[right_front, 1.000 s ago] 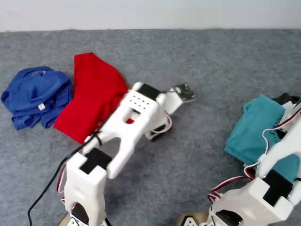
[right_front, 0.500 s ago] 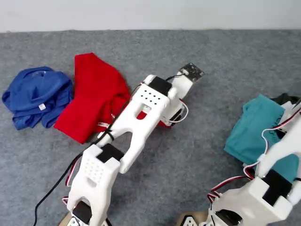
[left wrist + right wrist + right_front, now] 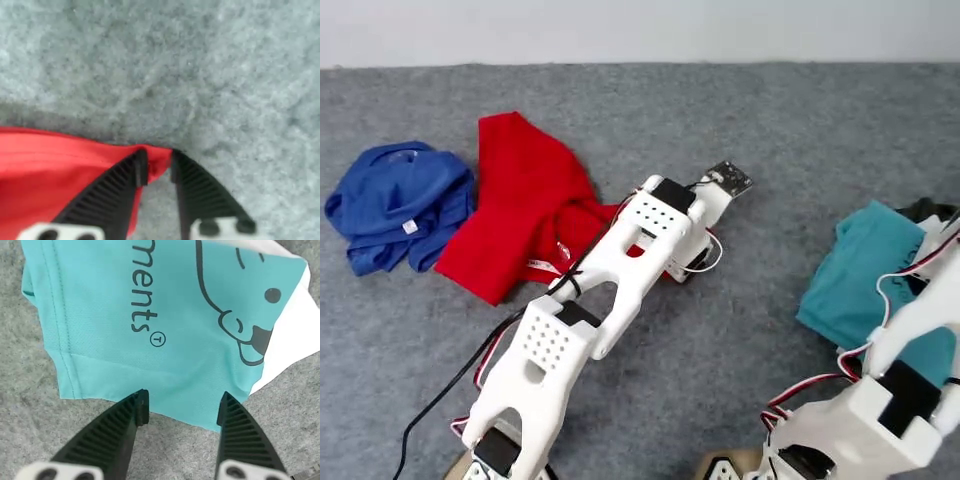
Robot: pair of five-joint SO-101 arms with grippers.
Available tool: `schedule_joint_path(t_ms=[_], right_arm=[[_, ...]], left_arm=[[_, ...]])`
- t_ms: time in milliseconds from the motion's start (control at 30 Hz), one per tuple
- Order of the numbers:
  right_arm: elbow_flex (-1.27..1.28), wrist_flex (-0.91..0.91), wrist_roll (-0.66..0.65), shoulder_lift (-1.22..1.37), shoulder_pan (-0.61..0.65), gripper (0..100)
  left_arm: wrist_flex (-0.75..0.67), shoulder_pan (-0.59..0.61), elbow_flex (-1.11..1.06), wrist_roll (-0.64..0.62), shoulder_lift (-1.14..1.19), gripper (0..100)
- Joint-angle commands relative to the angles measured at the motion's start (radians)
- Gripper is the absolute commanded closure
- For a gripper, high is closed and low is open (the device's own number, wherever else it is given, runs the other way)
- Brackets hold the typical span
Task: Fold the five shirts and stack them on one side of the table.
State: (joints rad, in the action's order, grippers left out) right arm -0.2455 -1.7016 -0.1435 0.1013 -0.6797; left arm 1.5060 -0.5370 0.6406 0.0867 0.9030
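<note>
A red shirt lies spread left of centre, one edge reaching toward the middle. The left gripper is shut on that red edge, low over the grey carpet; in the high view its arm stretches across the shirt's right side. A crumpled blue shirt sits at the far left. A folded teal shirt lies at the right on a stack, with white cloth under it. The right gripper hangs open just above the teal shirt's near edge.
Grey carpet covers the table, with bare room in the middle and at the back. A dark garment peeks out behind the teal stack. A white wall borders the far edge.
The left arm has stretched out to the right and forward, lowering its gripper to the red shirt's edge. The right arm has not moved.
</note>
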Motion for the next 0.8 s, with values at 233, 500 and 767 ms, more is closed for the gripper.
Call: schedule_joint_path(t_ms=[233, 500, 767], right_arm=[[-0.002, 0.008, 0.009, -0.042, 0.012, 76.8], [-0.002, 0.008, 0.009, -0.042, 0.012, 76.8], [-0.002, 0.008, 0.009, -0.042, 0.012, 76.8]], left_arm=[[0.074, 0.035, 0.033, 0.233, -0.012, 99], [0.25, 0.114, 0.377, 0.233, -0.245, 99], [0.25, 0.054, 0.386, 0.235, -0.601, 99]])
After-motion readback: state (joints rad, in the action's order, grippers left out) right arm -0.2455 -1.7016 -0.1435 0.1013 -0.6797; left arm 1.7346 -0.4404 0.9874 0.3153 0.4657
